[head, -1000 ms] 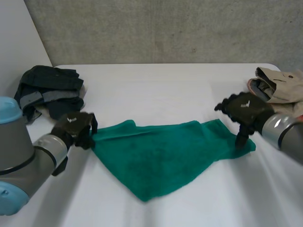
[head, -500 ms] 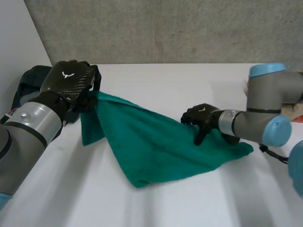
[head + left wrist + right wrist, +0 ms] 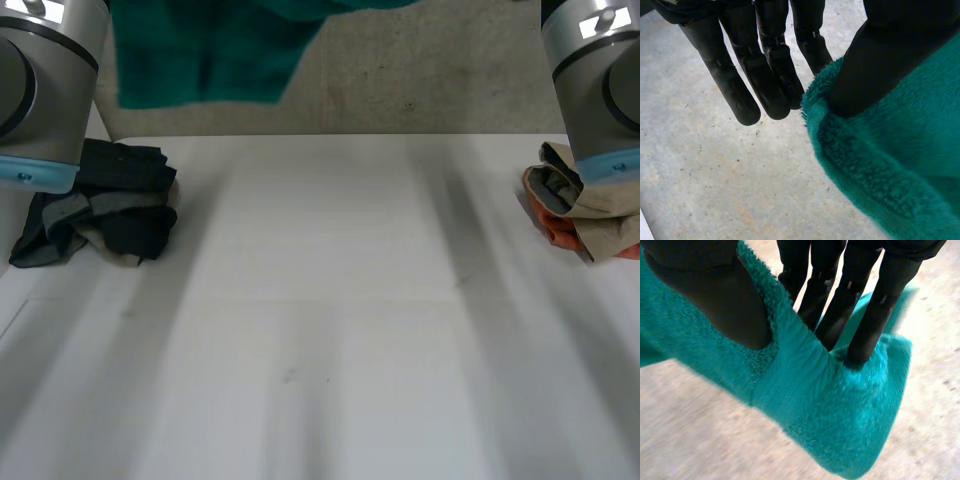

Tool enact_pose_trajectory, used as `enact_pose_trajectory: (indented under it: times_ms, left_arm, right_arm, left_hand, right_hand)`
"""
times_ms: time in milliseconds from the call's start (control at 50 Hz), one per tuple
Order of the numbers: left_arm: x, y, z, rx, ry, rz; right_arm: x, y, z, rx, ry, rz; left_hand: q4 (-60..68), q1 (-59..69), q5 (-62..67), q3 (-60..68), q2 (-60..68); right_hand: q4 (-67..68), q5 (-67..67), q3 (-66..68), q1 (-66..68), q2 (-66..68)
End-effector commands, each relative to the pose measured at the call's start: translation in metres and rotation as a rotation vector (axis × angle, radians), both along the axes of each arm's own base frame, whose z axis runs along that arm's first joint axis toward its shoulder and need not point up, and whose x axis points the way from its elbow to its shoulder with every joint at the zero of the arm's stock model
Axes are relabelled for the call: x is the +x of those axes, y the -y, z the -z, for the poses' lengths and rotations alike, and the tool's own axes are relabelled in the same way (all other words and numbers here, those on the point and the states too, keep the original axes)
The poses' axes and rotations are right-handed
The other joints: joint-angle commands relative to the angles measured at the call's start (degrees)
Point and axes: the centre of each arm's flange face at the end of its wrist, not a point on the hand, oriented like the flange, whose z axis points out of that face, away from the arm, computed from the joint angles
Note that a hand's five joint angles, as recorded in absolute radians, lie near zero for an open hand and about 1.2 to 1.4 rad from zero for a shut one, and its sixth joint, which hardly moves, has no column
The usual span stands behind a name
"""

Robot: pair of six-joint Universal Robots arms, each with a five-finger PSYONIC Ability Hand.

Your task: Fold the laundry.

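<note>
One green towel (image 3: 200, 50) hanging above the surface (image 3: 320, 330). Two clothing heaps on it: one dark heap (image 3: 100, 205) at its left end, one beige-and-orange heap (image 3: 585, 205) at its right end. Two black hands: the left hand (image 3: 732, 85), the right hand (image 3: 840, 305)

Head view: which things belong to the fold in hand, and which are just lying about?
In the job: green towel, pinched by the left hand and the right hand, held above the table.
Lying about: dark clothes pile and beige-and-orange clothes pile, untouched at the table's sides; likely later laundry.
</note>
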Motion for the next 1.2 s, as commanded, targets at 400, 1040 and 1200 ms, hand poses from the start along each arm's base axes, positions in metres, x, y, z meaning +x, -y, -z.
enact_pose_trajectory:
  times_ms: [400, 1040, 1200]
  left_arm:
    - [0.013, -0.072, 0.237, 0.695, 0.281, 0.046]
    - [0.033, -0.117, 0.091, 0.376, 0.157, 0.043]
    - [0.028, -0.106, 0.111, 0.521, 0.219, 0.047]
  right_arm:
    - [-0.035, -0.035, 0.231, 0.859, -0.372, 0.010]
    - [-0.091, -0.074, 0.072, 0.636, -0.466, 0.176]
    - [-0.092, -0.103, 0.051, 0.608, -0.566, 0.170]
  left_hand:
    - [11.30, 13.50, 13.68, 11.61, 11.41]
    - [11.30, 13.50, 13.68, 11.61, 11.41]
    - [11.30, 13.50, 13.68, 11.61, 11.41]
  right_hand:
    - [9.76, 12.35, 10.35, 13.92, 10.91]
    - [11.37, 13.96, 11.97, 15.53, 12.52]
    - [11.37, 13.96, 11.97, 15.53, 12.52]
